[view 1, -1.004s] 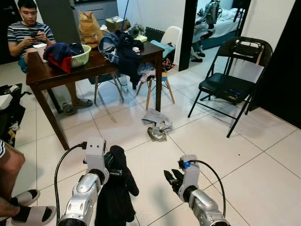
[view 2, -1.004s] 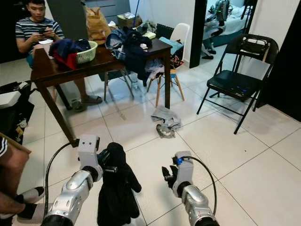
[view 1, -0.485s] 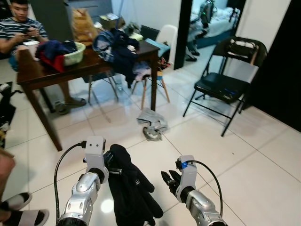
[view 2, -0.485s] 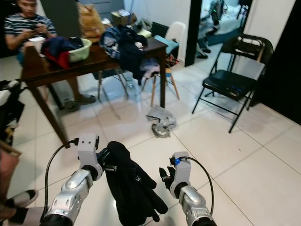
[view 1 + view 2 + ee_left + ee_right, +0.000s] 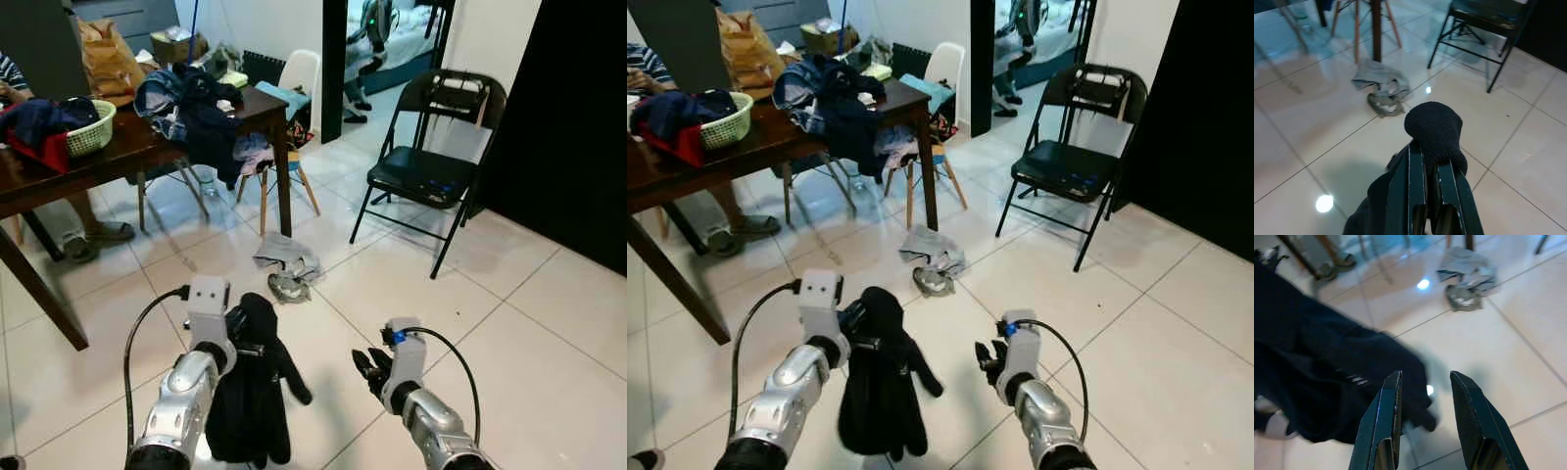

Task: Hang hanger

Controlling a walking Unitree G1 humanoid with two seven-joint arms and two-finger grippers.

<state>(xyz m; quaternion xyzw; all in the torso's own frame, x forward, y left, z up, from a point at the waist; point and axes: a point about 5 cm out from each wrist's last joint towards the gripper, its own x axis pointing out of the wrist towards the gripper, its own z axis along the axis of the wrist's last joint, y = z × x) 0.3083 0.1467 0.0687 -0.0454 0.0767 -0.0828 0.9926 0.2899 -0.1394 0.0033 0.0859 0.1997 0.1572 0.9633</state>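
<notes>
I see the left gripper [image 5: 1431, 196] clamped on a black garment [image 5: 880, 387] hanging over the floor [image 5: 1136, 333]; the arm is raised forward. The right gripper [image 5: 1425, 423] stands parted and empty, just right of the garment.

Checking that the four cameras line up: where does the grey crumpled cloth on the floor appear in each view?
Left eye view: grey cloth on the tiles, just beyond the left tool.
Right eye view: same cloth, centre, on the near side of the table leg.
Left wrist view: it lies beyond the black garment the tool grips.
Right wrist view: it lies past the open fingers.
Shared landmark: the black garment.
</notes>
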